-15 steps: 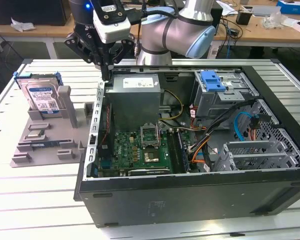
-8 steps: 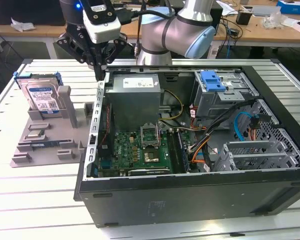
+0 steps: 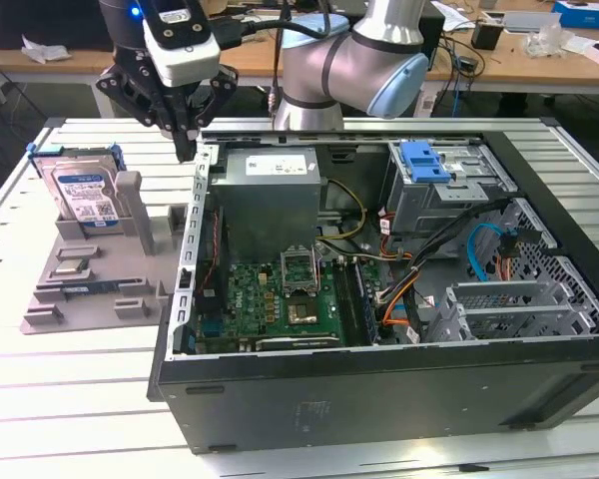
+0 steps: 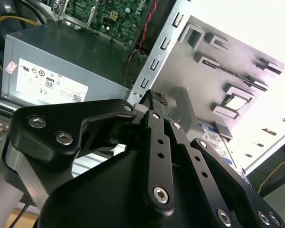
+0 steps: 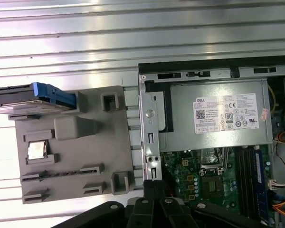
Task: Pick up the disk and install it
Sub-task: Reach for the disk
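The disk is standing on the grey fixture tray, outside the open computer case. It is resting on its lower edge and leaning slightly back, just beside the tray's upright post. Its labelled face is looking toward the exterior camera and its blue bracket is framing both sides. I am judging its long axis to be running nearly 12 to 6 in that view. In the first wrist view the disk is showing edge-on, so its thin upper edge is facing upward.

The gripper is hanging tips-down with its jaws pressed together on nothing, above the case's sheet-metal wall and near the power supply. From those tips the disk is lying at about 8 o'clock in the exterior view, near but clearly apart, with the post standing between them. The blue-tabbed drive cage is sitting at about 3 o'clock from the gripper, well apart, across the case.
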Tool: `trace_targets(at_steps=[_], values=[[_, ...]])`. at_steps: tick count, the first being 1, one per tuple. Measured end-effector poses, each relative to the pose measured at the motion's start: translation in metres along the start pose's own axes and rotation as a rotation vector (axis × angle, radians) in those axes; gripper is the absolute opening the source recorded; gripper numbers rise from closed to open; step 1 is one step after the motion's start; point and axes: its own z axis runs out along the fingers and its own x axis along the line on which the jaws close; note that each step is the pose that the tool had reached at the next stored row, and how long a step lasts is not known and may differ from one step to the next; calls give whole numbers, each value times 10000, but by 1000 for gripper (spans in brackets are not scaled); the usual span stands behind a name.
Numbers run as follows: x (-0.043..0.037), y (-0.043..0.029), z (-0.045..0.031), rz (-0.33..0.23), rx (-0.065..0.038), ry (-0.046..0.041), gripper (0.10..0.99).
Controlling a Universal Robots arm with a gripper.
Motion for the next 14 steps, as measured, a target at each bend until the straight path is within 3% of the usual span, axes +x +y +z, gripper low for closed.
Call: trace_targets(at_steps=[6,14], values=[[124,-9,-3,1,0,0,102],[232,-17,-6,0,0,0,102]])
